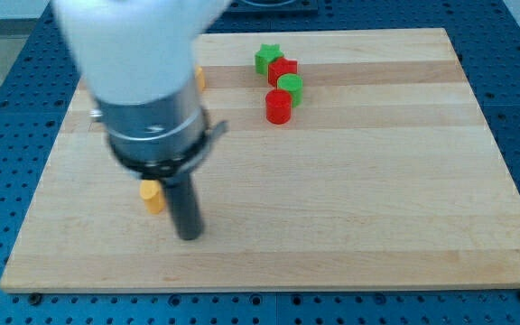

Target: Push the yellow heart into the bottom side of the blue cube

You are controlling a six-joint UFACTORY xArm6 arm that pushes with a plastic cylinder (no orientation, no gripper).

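A small yellow block (153, 196) lies at the board's lower left; its shape is hard to make out. My tip (190, 236) rests on the board just to the right of it and a little below, close but apart. A sliver of another yellow block (200, 78) shows at the arm's right edge near the view's top. No blue cube is in sight; the large arm body (143, 81) covers the board's upper left.
A cluster sits at the top centre: a green star (267, 58), a red block (283, 69), a green cylinder (290, 88) and a red cylinder (278, 106). The wooden board (377, 199) lies on a blue perforated table.
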